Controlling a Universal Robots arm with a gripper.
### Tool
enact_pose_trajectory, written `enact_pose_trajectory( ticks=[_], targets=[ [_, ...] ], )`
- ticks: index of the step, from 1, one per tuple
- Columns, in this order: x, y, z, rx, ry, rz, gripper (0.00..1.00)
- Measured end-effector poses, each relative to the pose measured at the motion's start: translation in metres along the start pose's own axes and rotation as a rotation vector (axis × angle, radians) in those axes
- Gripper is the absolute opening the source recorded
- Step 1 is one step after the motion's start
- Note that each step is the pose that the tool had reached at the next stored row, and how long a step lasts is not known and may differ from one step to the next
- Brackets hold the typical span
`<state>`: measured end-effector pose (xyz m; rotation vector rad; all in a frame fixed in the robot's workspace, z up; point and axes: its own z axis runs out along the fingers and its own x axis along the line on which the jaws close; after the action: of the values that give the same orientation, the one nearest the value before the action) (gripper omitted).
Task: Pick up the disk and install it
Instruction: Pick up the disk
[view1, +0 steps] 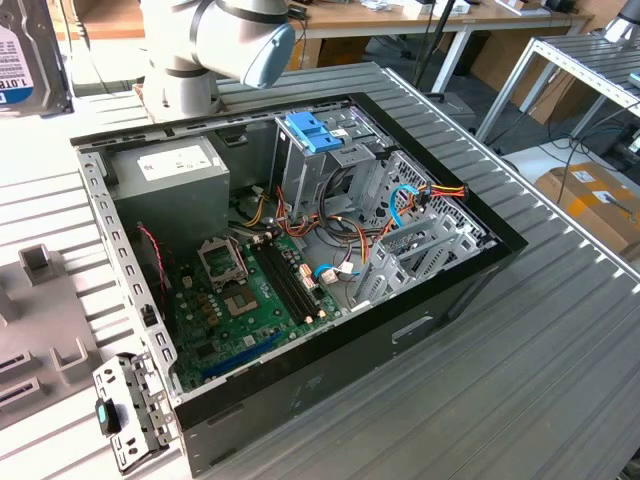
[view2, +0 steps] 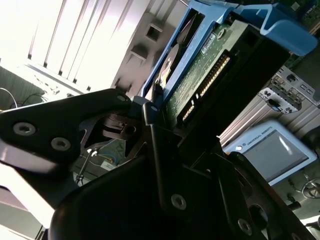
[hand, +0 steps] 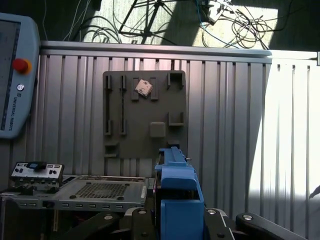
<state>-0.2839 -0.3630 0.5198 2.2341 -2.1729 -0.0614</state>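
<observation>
— Between the tips of the gripper (view2: 185, 140), what sits there?
— The disk (view2: 200, 80). The gripper is clenched on it, and a blue carrier (view2: 280, 30) frames the disk's edges. The second wrist view gives its green circuit-board side, with a row of connector pins along one end.
— And the first wrist view?
— The blue carrier (hand: 177, 200) edge-on in the gripper's grasp. Past it is the ribbed table (hand: 235, 125), carrying a grey fixture plate (hand: 144, 115) and a teach pendant (hand: 15, 75) with a red button.
— Where is the disk in the exterior view?
— There the disk (view1: 30, 65) is off at ten o'clock from the computer case (view1: 330, 370), well apart from it, white label toward the camera.
— What does the case hold?
— It lies open on the table. A power supply (view1: 165, 170) fills the eleven o'clock corner and a green motherboard (view1: 250, 290) lies toward seven o'clock. A blue bracket (view1: 315, 130) tops the drive cage at twelve. A perforated metal cage (view1: 420, 235) sits at three, with coloured cables (view1: 445, 190) beside it.
— Anything outside it?
— The arm (view1: 220, 40) stands just beyond the case at twelve o'clock, and a small metal bracket (view1: 128, 410) lies by the seven o'clock corner.
</observation>
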Motion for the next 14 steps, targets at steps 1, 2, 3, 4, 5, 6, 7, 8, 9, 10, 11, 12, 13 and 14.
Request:
enact_pose_trajectory(
  ticks=[1, 2, 3, 4, 5, 6, 7, 8, 9, 10, 11, 12, 13, 14],
  targets=[
    [0.0000, -0.0009, 0.0000, 0.0000, 0.0000, 0.000, 0.36],
    [0.0001, -0.0020, -0.0001, -0.0001, 0.0001, 0.000, 0.36],
    [0.0001, -0.0028, -0.0002, -0.0001, 0.0001, 0.000, 0.36],
    [0.0002, -0.0038, -0.0002, -0.0001, 0.0001, 0.000, 0.36],
    [0.0002, -0.0051, -0.0002, 0.0000, 0.0000, 0.000, 0.36],
    [0.0003, -0.0072, -0.0003, -0.0001, 0.0000, 0.000, 0.36],
    [0.0004, -0.0088, -0.0004, -0.0003, 0.0000, 0.000, 0.36],
    [0.0004, -0.0109, -0.0005, -0.0003, 0.0000, 0.000, 0.36],
    [0.0005, -0.0125, -0.0006, -0.0004, 0.0000, 0.000, 0.36],
    [0.0006, -0.0147, -0.0006, -0.0004, 0.0000, 0.000, 0.36],
    [0.0006, -0.0160, -0.0007, -0.0005, 0.0000, 0.000, 0.36],
    [0.0007, -0.0172, -0.0007, -0.0006, 0.0000, 0.000, 0.36],
    [0.0008, -0.0194, -0.0007, -0.0007, 0.0001, 0.000, 0.36],
    [0.0010, -0.0217, -0.0005, -0.0007, 0.0000, 0.000, 0.36]
  ],
)
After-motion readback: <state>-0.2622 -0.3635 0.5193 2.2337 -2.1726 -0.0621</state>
